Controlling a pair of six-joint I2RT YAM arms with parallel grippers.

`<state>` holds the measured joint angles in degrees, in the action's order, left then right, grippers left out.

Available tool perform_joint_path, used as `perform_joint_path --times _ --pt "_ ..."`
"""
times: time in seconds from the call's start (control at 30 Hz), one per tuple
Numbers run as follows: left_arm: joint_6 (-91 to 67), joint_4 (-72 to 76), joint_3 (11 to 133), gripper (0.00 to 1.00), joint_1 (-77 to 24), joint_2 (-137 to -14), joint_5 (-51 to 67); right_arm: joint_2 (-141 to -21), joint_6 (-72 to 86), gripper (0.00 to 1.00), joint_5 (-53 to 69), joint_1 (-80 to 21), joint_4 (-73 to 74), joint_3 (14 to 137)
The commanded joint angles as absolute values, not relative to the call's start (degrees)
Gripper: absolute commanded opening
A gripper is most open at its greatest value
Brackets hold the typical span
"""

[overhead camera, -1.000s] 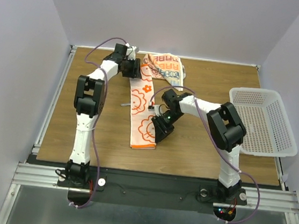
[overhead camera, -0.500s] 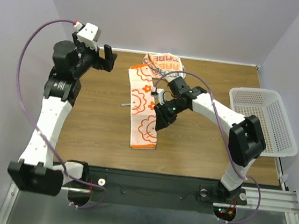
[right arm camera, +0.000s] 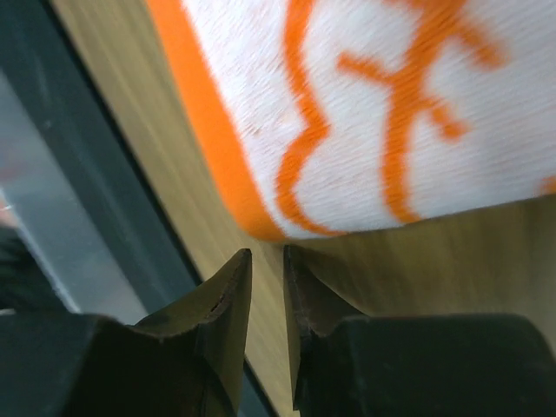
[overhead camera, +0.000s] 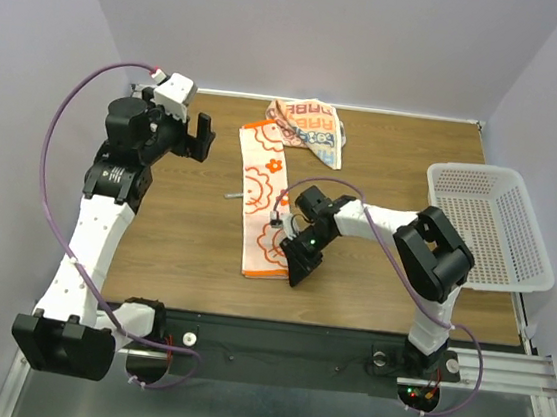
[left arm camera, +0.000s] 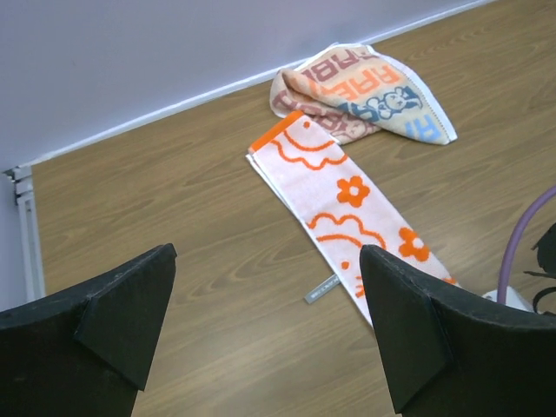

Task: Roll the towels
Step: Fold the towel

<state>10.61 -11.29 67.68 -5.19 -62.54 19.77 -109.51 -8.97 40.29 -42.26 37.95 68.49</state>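
One of the towels, white with orange flower prints, lies flat as a long narrow strip running from the table's far side toward the near side. The other towel, with blue lettering, sits crumpled at the back. My left gripper hangs raised to the left of the strip, wide open and empty; its wrist view shows the strip and the crumpled towel beyond. My right gripper is low at the strip's near right corner. Its jaws stand a narrow slit apart, empty, just short of the orange border.
A white perforated basket stands at the table's right edge. A small grey tag lies on the wood just left of the strip. The table's dark near edge runs close to the right gripper.
The left arm let go of the strip's far end, lifted away to the left and opened wide. The right gripper slid down to the strip's near corner and its jaws narrowed.
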Motion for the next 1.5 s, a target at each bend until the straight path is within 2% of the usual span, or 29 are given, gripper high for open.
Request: perform_joint_path --times 0.0,0.13,0.23,0.3,0.33,0.4,0.57,0.6,0.67,0.73,0.77,0.8,0.93,1.07,1.2,1.47 --pt "16.4 -15.2 70.9 0.99 -5.4 -58.9 18.7 -108.5 -8.7 0.27 42.5 -43.2 34.1 65.0" --pt "20.4 -18.7 69.5 0.99 -5.4 -55.6 20.9 -107.7 -9.2 0.27 43.7 -45.7 32.7 61.4" --pt "25.7 -23.8 66.3 0.98 -5.4 -52.6 28.3 -104.2 -9.8 0.28 45.6 -46.4 33.0 61.8" --pt "36.4 -31.6 64.3 0.92 -5.8 -50.4 32.8 -98.4 -8.7 0.31 46.1 -45.7 33.4 64.3" --pt "38.6 -33.0 61.6 0.89 -6.2 -49.5 32.1 -96.6 -6.5 0.36 46.9 -45.1 33.4 65.4" --pt "42.9 -36.0 58.6 0.84 -6.6 -47.0 30.5 -92.9 -4.8 0.39 47.0 -43.3 33.6 69.5" --pt "61.2 -40.3 48.3 0.79 -10.4 -44.1 26.1 -93.6 -7.6 0.35 42.1 -35.8 34.2 70.1" --pt "61.1 -36.1 43.0 0.79 -12.6 -43.0 24.7 -95.7 -7.8 0.35 42.1 -31.6 34.5 69.9" --pt "57.1 -32.4 38.7 0.79 -17.8 -42.9 21.0 -97.2 -6.6 0.42 45.9 -24.8 34.8 70.4" --pt "55.1 -30.9 37.5 0.8 -23.2 -45.2 19.7 -97.6 -6.2 0.54 45.2 -22.9 35.8 71.3" --pt "53.5 -29.5 36.3 0.8 -26.1 -46.1 16.6 -97.4 -7.5 0.57 43.3 -22.8 36.2 72.8" --pt "48.2 -25.3 35.8 0.8 -33.2 -48.1 14.0 -97.2 -7.6 0.59 41.2 -22.8 36.1 73.1" --pt "38.6 -18.8 35.8 0.8 -47.6 -54.5 4.6 -100.7 -5.5 0.59 41.9 -22.7 36.4 76.8" --pt "36.6 -15.0 38.0 0.75 -51.8 -62.0 4.2 -102.7 -5.3 0.59 41.8 -22.4 36.3 78.7" --pt "37.8 -15.5 40.7 0.55 -54.7 -69.9 4.4 -103.9 -4.8 0.58 41.6 -21.9 36.4 80.2" --pt "38.9 -13.0 41.2 0.57 -55.5 -75.1 7.8 -104.8 -5.1 0.58 41.2 -21.6 36.5 79.9"
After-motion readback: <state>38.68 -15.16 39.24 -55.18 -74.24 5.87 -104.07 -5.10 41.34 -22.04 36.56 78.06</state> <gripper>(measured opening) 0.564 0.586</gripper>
